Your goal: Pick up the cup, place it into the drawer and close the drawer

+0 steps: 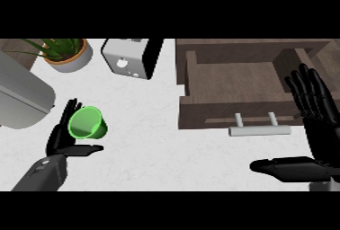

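A green cup (88,123) stands upright on the white counter at the left, its mouth facing up. My left hand (64,134) is open right behind it, straight fingers along the cup's left side and thumb stretched out just under it. The brown wooden drawer (192,105) stands pulled open at the upper right, with nothing visible inside and a silver handle (260,130) on its front. My right hand (317,134) is open at the right edge, fingers up over the drawer's right side, thumb pointing left below the handle.
A white toaster (130,57) stands at the top middle. A potted plant (66,53) sits at the top left. A large grey rounded object (20,96) fills the left edge. White counter (159,152) lies between the hands.
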Controlling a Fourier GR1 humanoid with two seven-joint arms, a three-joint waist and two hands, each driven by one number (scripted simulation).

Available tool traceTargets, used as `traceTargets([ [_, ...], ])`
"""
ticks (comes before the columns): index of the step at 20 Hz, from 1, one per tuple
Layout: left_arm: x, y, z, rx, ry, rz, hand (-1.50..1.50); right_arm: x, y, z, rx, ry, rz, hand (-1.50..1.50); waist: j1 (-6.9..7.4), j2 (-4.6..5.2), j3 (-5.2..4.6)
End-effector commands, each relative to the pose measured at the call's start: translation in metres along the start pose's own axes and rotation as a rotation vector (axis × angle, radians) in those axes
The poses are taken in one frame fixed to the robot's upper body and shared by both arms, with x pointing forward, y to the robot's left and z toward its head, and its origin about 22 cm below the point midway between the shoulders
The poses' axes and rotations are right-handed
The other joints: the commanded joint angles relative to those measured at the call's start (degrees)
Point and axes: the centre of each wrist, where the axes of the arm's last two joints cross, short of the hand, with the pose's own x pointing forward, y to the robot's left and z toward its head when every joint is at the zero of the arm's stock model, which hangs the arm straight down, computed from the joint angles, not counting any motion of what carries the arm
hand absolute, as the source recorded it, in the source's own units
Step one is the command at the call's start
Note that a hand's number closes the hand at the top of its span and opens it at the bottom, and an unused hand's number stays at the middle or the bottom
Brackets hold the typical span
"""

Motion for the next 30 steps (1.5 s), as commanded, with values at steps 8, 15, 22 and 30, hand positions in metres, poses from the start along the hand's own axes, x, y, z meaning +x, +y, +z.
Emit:
traceTargets([
  [8,-0.005,-0.026,-0.011,-0.169,-0.102,0.271,1.50,-0.008,-0.007,-0.001,-0.008,-0.010,-0.006,-1.50,-0.10,0.06,-0.02],
  [15,0.000,-0.040,-0.026,-0.172,-0.198,0.305,1.50,-0.010,-0.004,-0.008,-0.010,-0.005,0.001,-1.50,0.19,0.14,-0.02],
  [22,-0.011,-0.028,0.001,0.085,-0.320,0.198,1.50,-0.003,-0.002,-0.005,-0.038,-0.008,0.006,-1.50,0.80,-0.22,0.05],
  [30,0.015,-0.039,-0.036,0.010,-0.432,0.223,1.50,-0.003,-0.016,0.009,-0.013,0.024,0.026,-1.50,1.23,-0.84,0.23],
])
